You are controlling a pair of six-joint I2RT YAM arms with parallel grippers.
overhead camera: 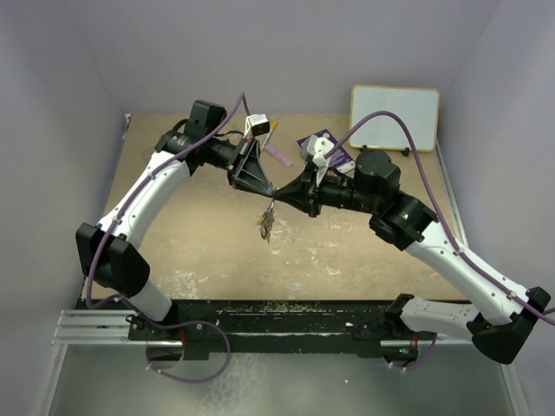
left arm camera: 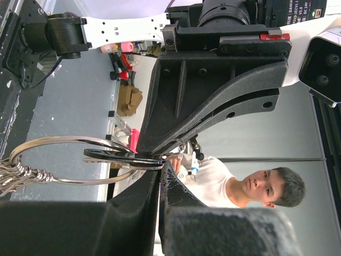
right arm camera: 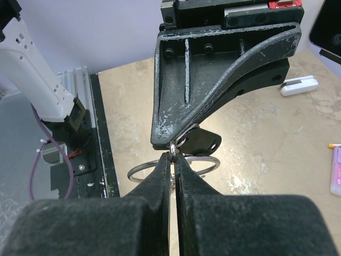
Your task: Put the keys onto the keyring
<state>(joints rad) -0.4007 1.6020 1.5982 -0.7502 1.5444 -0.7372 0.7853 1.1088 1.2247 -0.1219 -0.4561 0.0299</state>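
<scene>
My two grippers meet tip to tip above the middle of the table. The left gripper [overhead camera: 270, 190] [left arm camera: 160, 170] is shut on a flat black key tag [right arm camera: 203, 141] [left arm camera: 114, 156]. The right gripper [overhead camera: 280, 192] [right arm camera: 173, 156] is shut on a small metal loop [right arm camera: 173, 147] linked to that tag. The keyring [left arm camera: 53, 140] [right arm camera: 136, 171], a thin silvery wire ring, hangs down below the fingertips; whether either gripper touches it I cannot tell. A bunch of keys [overhead camera: 267, 224] hangs below the tips, clear of the table; its metal ends [left arm camera: 15, 176] gather at the ring's lower end.
A whiteboard [overhead camera: 395, 117] stands at the back right. A purple card [overhead camera: 327, 146] and a pink strip [overhead camera: 279, 154] lie behind the grippers. A white object [right arm camera: 299, 85] lies on the tabletop [overhead camera: 199, 251]. A person [left arm camera: 256, 186] sits beyond the table.
</scene>
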